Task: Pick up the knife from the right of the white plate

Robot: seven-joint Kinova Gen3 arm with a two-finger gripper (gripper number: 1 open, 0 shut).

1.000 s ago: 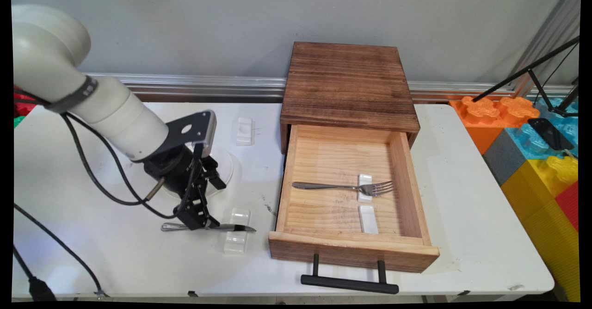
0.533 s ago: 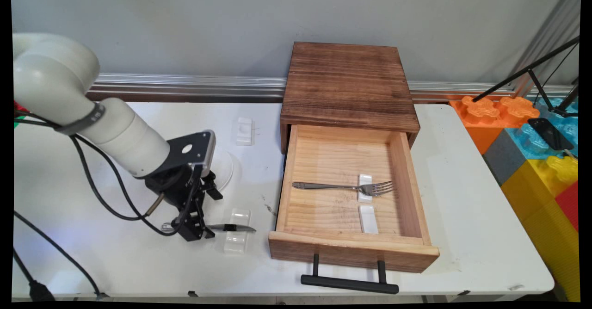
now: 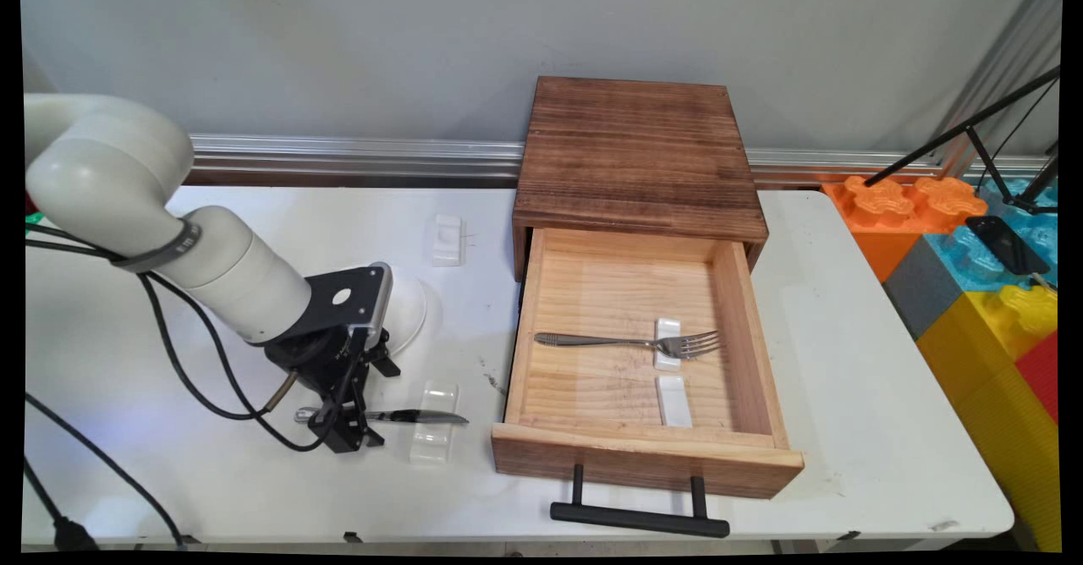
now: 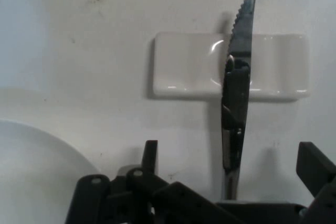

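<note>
A table knife (image 3: 415, 416) lies on the white table with its blade across a small white rest (image 3: 433, 443). My gripper (image 3: 349, 431) is down over the knife's handle, open, with one finger on either side of it. In the hand view the knife (image 4: 237, 93) runs up between the left fingertip (image 4: 150, 153) and the right fingertip (image 4: 314, 163), neither touching it. Its serrated blade crosses the rest (image 4: 184, 72). The end of the handle is hidden behind my gripper (image 4: 231, 166).
A white plate (image 3: 412, 311) sits just behind the hand, and its rim shows in the hand view (image 4: 37, 171). Another white rest (image 3: 447, 239) lies further back. To the right, a wooden box's open drawer (image 3: 647, 459) holds a fork (image 3: 630, 342) and two rests. Coloured blocks (image 3: 973, 269) flank the table's right end.
The arm has come down and slightly left, bringing the gripper low over the knife's handle. The knife and the rest have not moved.
</note>
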